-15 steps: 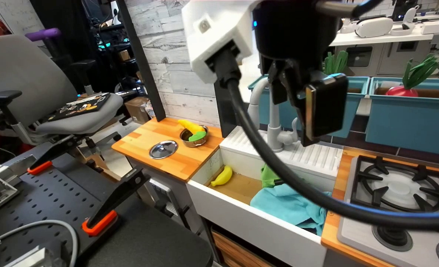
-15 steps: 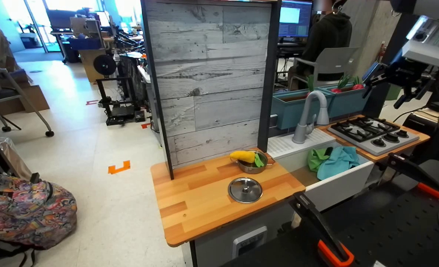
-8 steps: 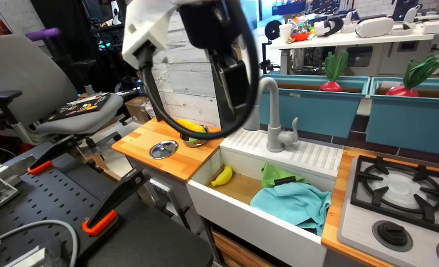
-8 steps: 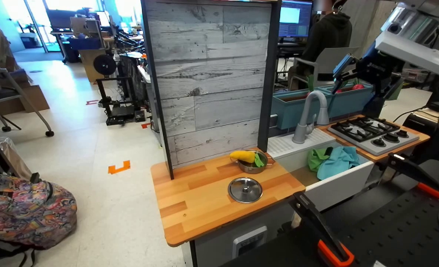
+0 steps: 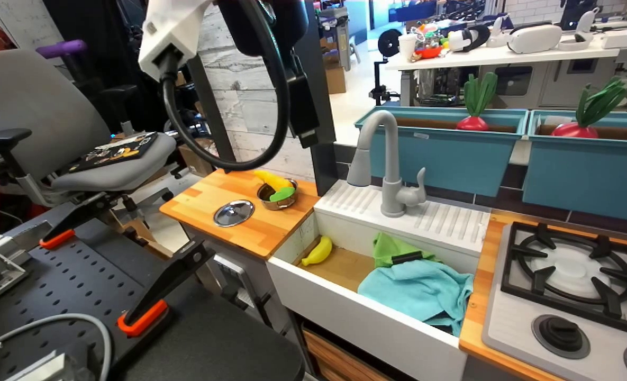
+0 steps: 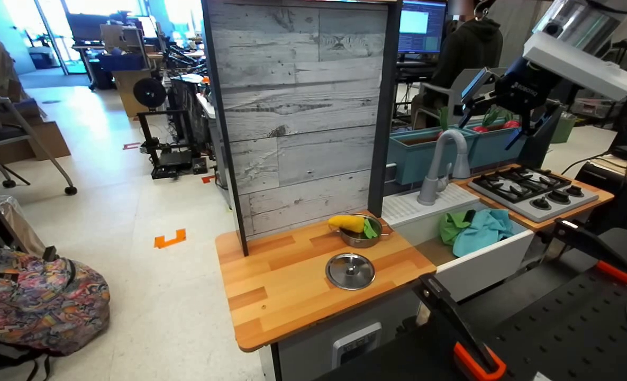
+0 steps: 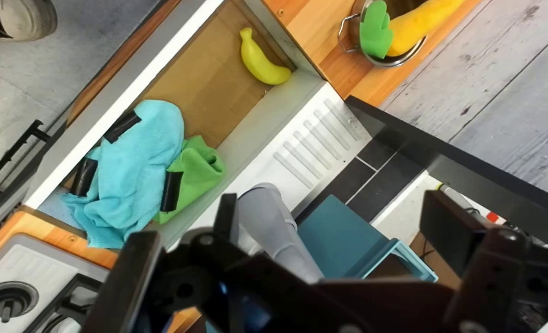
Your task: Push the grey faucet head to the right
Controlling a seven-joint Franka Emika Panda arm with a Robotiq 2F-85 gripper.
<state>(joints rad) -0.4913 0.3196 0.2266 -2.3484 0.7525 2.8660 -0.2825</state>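
1. At the left of an exterior view, a grey office chair (image 5: pixel 43 106) stands in the background, with a dark bench (image 5: pixel 212 333) at lower left.
2. Left of centre, a wooden counter (image 5: pixel 271 233) bears a steel lid (image 5: pixel 233 212) and a small pot (image 5: pixel 272 203) of toy food (image 5: pixel 274 181).
3. At top centre, and at upper right in an exterior view, the gripper (image 6: pixel 487 131) hangs with its fingers (image 7: pixel 449 231) spread wide, holding nothing. The push could fail if the gripper came down on the wrong side of the grey faucet head (image 5: pixel 391 159) and drove the spout (image 5: pixel 360 169) further left. The spread fingers may also straddle the spout and jam. A shove low on the base (image 5: pixel 392 203) would probably rock the whole rather than swing the spout, and the looped black cable (image 5: pixel 283 106) might snag on the way down.
4. Near the centre, the grey faucet head rises behind the white sink (image 5: pixel 366 336), its spout turned toward the left of the frame, so the push seems not yet made. It lies lower than the gripper in both exterior views and, here, to its right, with a gap between them; in the wrist view it shows at lower middle, framed between the fingers and partly covered by one.
5. At the right, teal planters (image 5: pixel 445 164) and a gas stove (image 5: pixel 506 317) stand toward where the spout should probably swing.
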